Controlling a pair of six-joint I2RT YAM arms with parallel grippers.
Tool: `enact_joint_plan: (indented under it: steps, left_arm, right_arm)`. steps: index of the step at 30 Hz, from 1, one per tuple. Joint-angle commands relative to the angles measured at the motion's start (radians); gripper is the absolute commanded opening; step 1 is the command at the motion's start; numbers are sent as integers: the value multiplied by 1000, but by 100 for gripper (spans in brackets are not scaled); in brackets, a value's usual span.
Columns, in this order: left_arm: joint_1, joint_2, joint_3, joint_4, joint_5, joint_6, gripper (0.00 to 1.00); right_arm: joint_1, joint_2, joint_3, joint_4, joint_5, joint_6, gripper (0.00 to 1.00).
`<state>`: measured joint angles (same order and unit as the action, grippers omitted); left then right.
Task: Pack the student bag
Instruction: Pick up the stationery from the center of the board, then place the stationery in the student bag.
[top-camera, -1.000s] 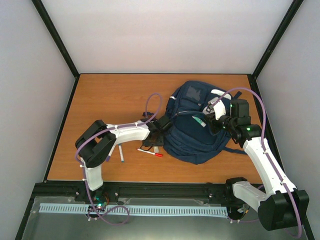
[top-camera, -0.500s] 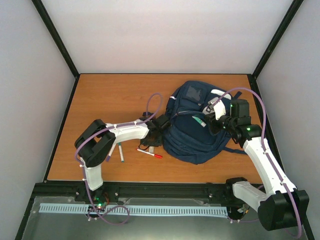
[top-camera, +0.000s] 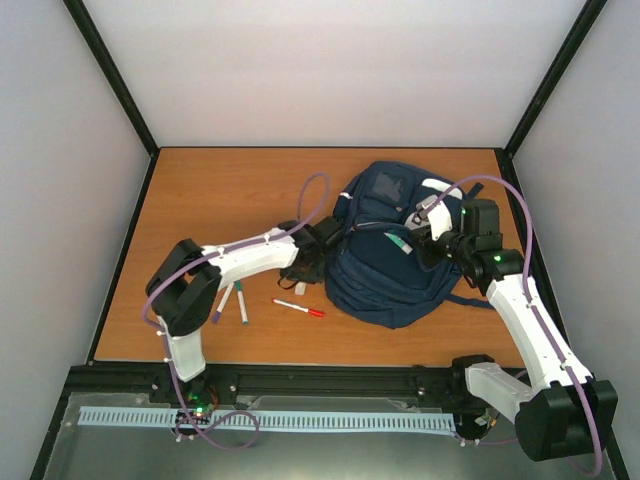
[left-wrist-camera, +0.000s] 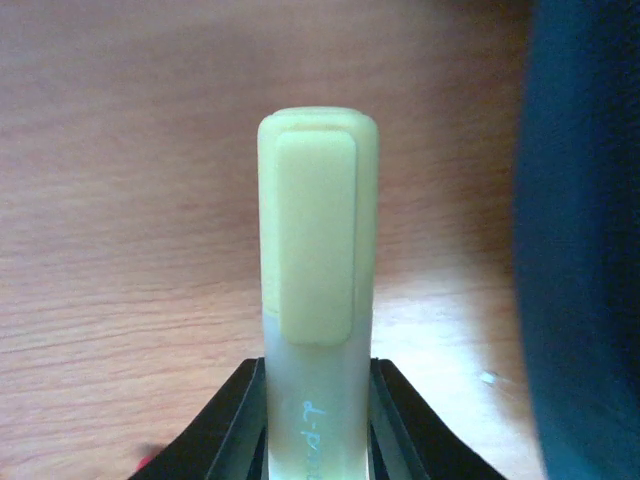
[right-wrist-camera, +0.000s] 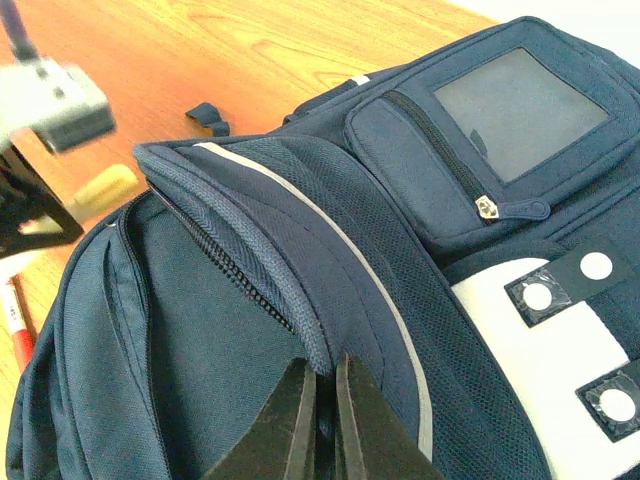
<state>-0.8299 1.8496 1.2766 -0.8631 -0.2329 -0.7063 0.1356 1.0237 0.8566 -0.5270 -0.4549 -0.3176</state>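
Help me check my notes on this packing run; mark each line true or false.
1. The left gripper holds a pale yellow highlighter. True.
2. The right gripper hangs open above the table. False: it is pinched shut on the student bag at its zipper edge.
3. A red-capped pen lies on the table beside the bag. True.
4. The highlighter sits inside the bag. False: it is outside, over the table next to the bag.
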Motion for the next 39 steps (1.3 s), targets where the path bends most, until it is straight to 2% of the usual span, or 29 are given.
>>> enact_joint_plan:
  steps: [1, 4, 8, 10, 12, 20, 26, 32, 39]
  left_arm:
    - [12, -152, 127, -118, -41, 64, 15]
    - [11, -253, 126, -15, 152, 69, 16]
    - [5, -326, 3, 254, 390, -65, 15]
    - [-11, -336, -67, 435, 460, -159, 15]
    - [-38, -321, -100, 547, 489, -227, 14]
    - [-127, -222, -123, 774, 419, -399, 11]
    - [-132, -160, -155, 932, 348, -546, 10]
    - [-133, -109, -128, 948, 180, -663, 10]
    - [-133, 30, 27, 925, 124, -711, 10]
  right_arm:
    - [-23, -17, -5, 55, -23, -4, 3]
    - [-24, -12, -5, 55, -34, -2, 3]
    - [-24, 1, -10, 55, -57, -1, 3]
    - [-24, 9, -10, 57, -65, 3, 3]
    - [-24, 12, -10, 59, -75, 6, 3]
    - [-24, -23, -22, 76, -127, 7, 3]
    - [-24, -47, -32, 84, -139, 5, 3]
    - [-25, -42, -30, 81, -139, -1, 3]
    - [-27, -43, -31, 78, -144, -3, 3]
